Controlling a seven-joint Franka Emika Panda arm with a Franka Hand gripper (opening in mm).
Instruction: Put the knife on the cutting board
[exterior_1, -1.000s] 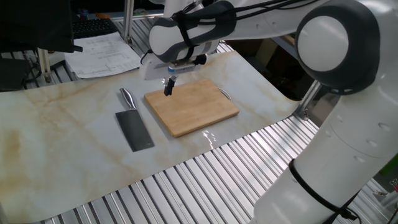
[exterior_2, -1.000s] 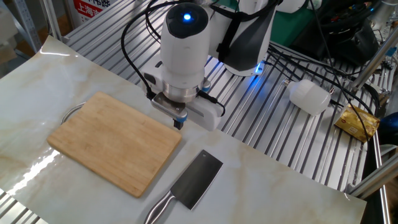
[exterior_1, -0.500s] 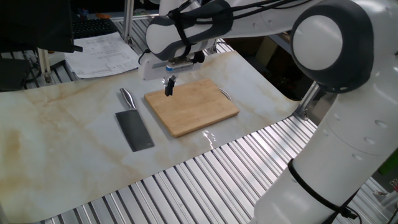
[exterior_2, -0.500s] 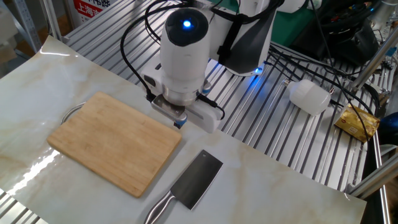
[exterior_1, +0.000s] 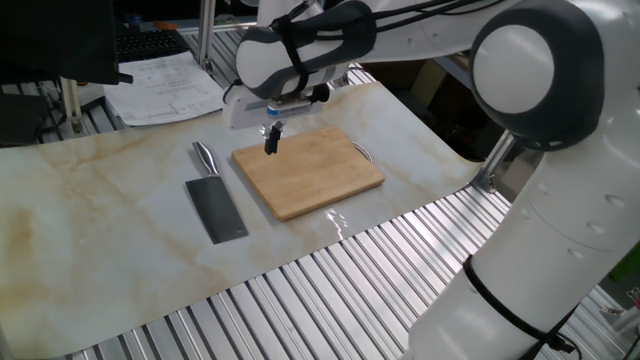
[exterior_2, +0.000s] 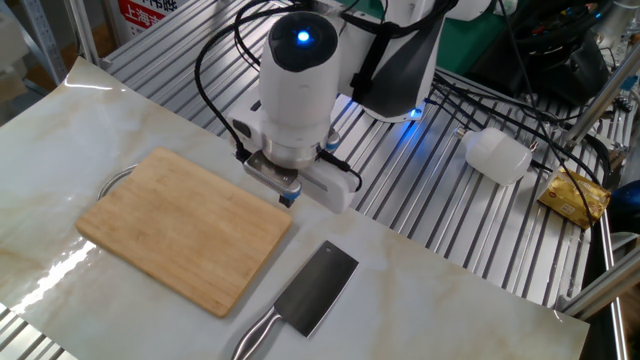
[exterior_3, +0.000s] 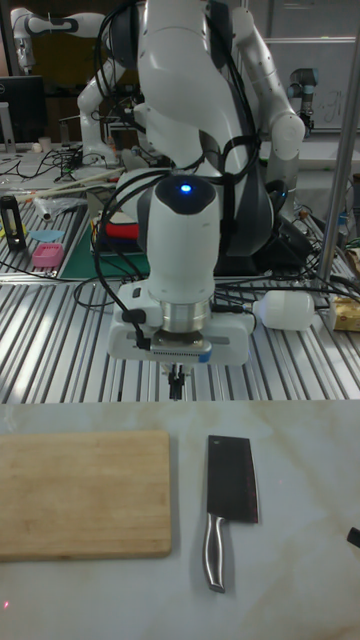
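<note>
Cutting board (exterior_1: 308, 171) is the biggest item: flat on the table, its near corner just under/beside the claw, the rest running off to one side. Metal loop (exterior_2: 117, 182) is on the board edge far from the claw.

Knife (exterior_3: 229, 500) lies flat on the table on the other side of the claw from the board, apart from both, not touching the board. Blade end is nearer the claw, handle (exterior_3: 214, 553) points away. Long axis runs roughly parallel to the board's short edge in the tall view.

Claw (exterior_3: 175, 381) hangs above the table w/ fingers pointing down, holding nothing. Fingers look drawn close together; the tips are too small to be sure.

Key relation, as I judge it: claw must go sideways away from the board and out along the blade to reach the handle, then come down w/ fingers across the long axis. Only one arm, so no choice there.
</note>
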